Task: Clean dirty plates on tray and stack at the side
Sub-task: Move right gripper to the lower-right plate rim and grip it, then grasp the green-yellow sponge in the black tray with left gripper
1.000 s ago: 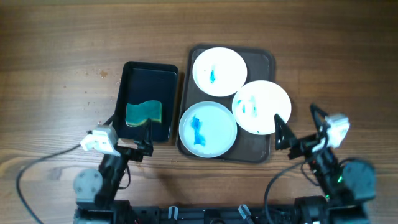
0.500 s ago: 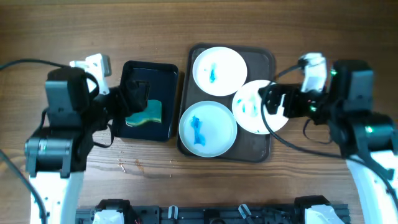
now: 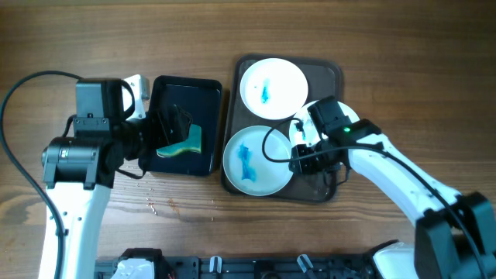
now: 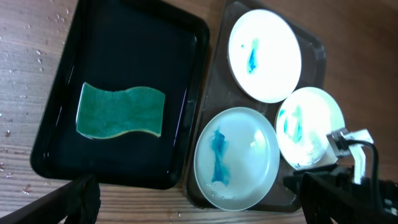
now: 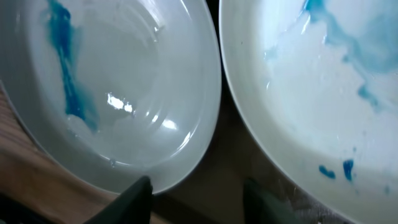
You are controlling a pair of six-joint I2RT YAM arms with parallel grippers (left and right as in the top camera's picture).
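Three white plates smeared blue lie on the brown tray point(image 3: 333, 74): a far one point(image 3: 273, 87), a near-left one point(image 3: 259, 160) and a right one point(image 3: 345, 116), partly under my right arm. My right gripper point(image 3: 299, 159) is low over the tray between the near-left plate point(image 5: 112, 81) and the right plate point(image 5: 323, 81). Its fingertips point(image 5: 134, 199) stand apart with the near-left plate's rim and dark tray point(image 5: 230, 168) between them. My left gripper point(image 3: 172, 128) hangs wide open above the black tray point(image 3: 159, 87), over the green sponge point(image 3: 186, 141). It holds nothing.
In the left wrist view the sponge point(image 4: 121, 112) lies in the wet black tray point(image 4: 205, 37), with all three plates to its right. Water drops dot the wood point(image 4: 18, 93) left of it. Bare wooden table surrounds both trays.
Both arms left the near edge. The left one went over the black tray. The right one swung in, dropped between two plates, and its jaws narrowed.
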